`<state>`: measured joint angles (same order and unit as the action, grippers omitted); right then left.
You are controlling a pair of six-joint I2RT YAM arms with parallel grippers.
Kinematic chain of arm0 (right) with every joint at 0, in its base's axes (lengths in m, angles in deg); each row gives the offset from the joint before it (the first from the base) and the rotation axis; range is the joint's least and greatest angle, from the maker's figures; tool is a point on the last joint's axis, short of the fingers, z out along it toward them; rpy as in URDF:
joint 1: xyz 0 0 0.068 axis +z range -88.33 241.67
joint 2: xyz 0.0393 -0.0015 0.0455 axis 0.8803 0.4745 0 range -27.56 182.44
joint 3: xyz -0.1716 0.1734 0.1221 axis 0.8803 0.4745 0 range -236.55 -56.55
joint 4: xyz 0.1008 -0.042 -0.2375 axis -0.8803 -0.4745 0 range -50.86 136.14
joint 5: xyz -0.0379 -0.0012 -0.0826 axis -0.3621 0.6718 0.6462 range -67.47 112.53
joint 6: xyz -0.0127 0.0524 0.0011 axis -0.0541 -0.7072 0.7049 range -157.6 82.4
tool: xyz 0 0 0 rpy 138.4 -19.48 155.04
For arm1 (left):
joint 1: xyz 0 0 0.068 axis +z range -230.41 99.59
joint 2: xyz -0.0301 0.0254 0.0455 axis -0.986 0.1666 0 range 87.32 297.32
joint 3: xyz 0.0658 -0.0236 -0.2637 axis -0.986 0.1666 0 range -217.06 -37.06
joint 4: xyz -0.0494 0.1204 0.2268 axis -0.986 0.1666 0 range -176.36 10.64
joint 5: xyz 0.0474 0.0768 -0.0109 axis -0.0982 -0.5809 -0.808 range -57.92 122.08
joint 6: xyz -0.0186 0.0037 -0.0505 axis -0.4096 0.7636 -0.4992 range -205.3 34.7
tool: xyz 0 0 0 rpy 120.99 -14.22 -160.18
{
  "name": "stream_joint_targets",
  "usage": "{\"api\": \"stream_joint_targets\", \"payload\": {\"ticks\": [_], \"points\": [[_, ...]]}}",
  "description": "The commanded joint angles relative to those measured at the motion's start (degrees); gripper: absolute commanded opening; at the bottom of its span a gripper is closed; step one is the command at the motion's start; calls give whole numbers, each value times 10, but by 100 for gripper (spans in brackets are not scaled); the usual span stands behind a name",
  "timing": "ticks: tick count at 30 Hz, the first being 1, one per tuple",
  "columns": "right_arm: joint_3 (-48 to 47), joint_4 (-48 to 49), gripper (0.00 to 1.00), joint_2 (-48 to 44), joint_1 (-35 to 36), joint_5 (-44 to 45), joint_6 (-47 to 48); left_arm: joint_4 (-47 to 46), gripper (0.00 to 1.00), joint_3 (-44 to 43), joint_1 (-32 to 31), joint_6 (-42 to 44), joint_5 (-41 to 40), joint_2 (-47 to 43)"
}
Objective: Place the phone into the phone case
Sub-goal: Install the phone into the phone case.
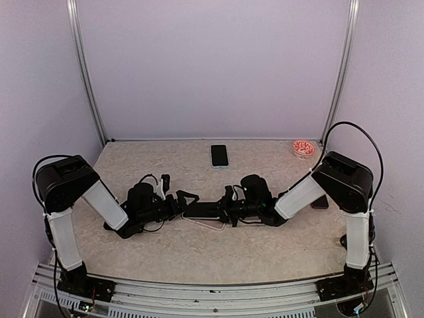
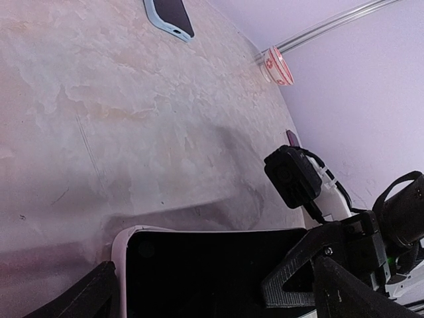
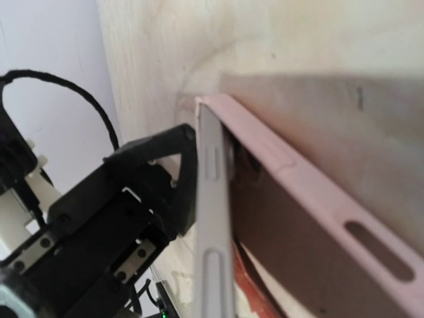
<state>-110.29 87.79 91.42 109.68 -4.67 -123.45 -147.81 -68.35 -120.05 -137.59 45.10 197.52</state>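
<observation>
The phone (image 1: 207,210) lies dark-screened mid-table, over the pink phone case (image 1: 207,222). My right gripper (image 1: 230,211) is shut on the phone's right end, and one of its fingers (image 2: 298,275) rests on the screen (image 2: 212,271). In the right wrist view the phone's grey edge (image 3: 213,218) stands tilted up off the case's pink rim (image 3: 298,179). My left gripper (image 1: 182,202) stands open at the phone's left end and holds nothing. The case corner (image 2: 119,244) shows between its fingers, one of which (image 3: 177,173) is beside the phone's far end.
A second phone in a light blue case (image 1: 219,156) lies at the back centre. A red and white dish (image 1: 304,148) sits in the back right corner. A small dark object (image 1: 320,202) lies by the right arm. Walls close in the back and both sides.
</observation>
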Motion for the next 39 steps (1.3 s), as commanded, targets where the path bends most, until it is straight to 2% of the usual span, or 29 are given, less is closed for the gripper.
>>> {"api": "stream_joint_targets", "payload": {"ticks": [1, 9, 17, 29, 39], "points": [[-11, 7, 0, 27, 11, 33, -3, 19, 99, 29, -19, -16, 51, -1], [-15, 53, 0, 47, 11, 7, 6, -12, 99, 49, -8, -28, 75, 0], [17, 179, 0, 68, 7, -36, -9, 8, 99, 49, 10, -20, 80, -28], [27, 228, 0, 56, 3, -67, 6, 128, 99, 36, 24, 19, 46, -102], [38, 236, 0, 31, 3, -78, 26, 139, 99, 38, 26, 21, 55, -101]]}}
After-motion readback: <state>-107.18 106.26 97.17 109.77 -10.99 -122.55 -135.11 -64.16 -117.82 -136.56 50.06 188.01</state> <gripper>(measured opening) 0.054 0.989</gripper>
